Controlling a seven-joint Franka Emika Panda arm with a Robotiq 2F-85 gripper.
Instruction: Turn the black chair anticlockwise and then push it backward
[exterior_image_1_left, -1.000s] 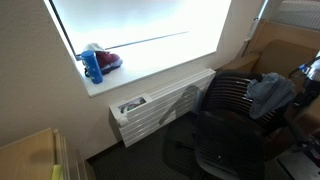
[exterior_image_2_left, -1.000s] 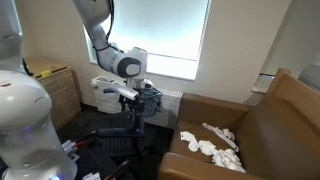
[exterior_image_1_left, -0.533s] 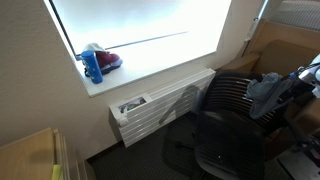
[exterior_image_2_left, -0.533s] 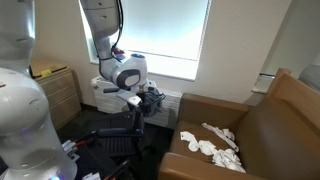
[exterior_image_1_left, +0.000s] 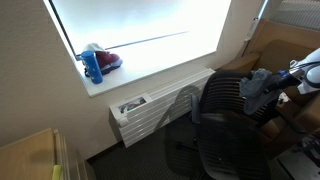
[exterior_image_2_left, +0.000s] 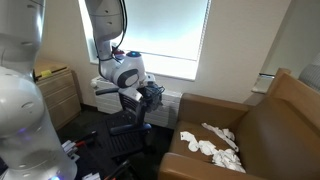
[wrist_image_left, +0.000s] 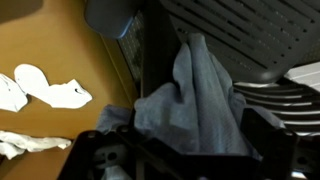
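On the windowsill (exterior_image_1_left: 160, 68), a blue bottle (exterior_image_1_left: 93, 67) just beside a red bundle (exterior_image_1_left: 109, 60); below, a white radiator (exterior_image_1_left: 165, 106). Across the brown upholstered seat (exterior_image_2_left: 265, 125), crumpled white cloths (exterior_image_2_left: 210, 143). By the wall, a light wooden cabinet (exterior_image_2_left: 62, 95).

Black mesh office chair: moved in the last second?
Yes. The black mesh office chair has turned: in an exterior view its backrest's right edge shifted left, toward the white wall radiator.

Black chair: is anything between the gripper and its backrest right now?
Yes: a grey-blue cloth draped over the backrest of the black chair hangs right in front of the gripper, covering part of the ribs.
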